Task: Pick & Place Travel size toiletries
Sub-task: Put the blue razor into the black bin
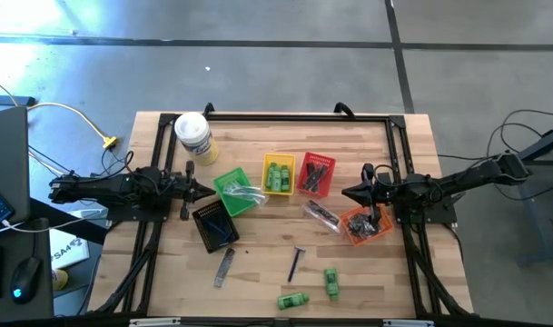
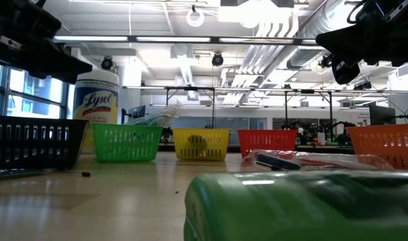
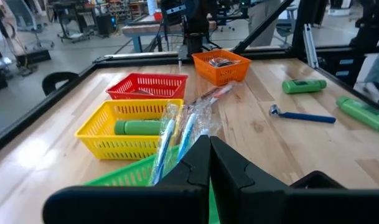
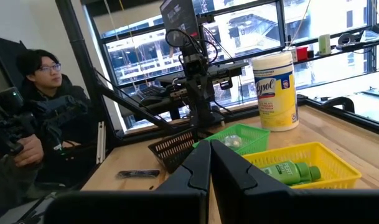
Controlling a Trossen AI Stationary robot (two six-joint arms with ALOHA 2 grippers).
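Looming at the near edge of the low view, a green mini bottle (image 2: 291,204) lies on its side on the wooden table (image 1: 258,272), one of two green bottles at the near side; from above they sit close together, one (image 1: 292,299) nearest the near edge and the other (image 1: 330,281) just to its right and a little farther in. Left of them a dark blue razor (image 1: 296,263) lies loose on the wood, and farther left a grey comb (image 1: 224,266) lies loose as well. Across the middle of the table runs a line of small baskets: a black basket (image 1: 212,223) at the left, a green basket (image 1: 232,191) with clear plastic sticks (image 3: 177,134) poking out of it, a yellow basket (image 1: 278,175) holding more green bottles (image 3: 137,127), a red basket (image 1: 315,174) with dark items inside, and an orange basket (image 1: 367,224) at the right with small dark pieces. A clear packet (image 1: 320,213) lies between the red and orange baskets. A white canister (image 1: 193,136) stands at the far left. The left gripper (image 1: 206,190) hovers just left of the green basket, fingers together and empty. The right gripper (image 1: 348,193) hangs between the red and orange baskets, fingers likewise together, holding nothing. A person (image 4: 40,118) sits beyond the table.
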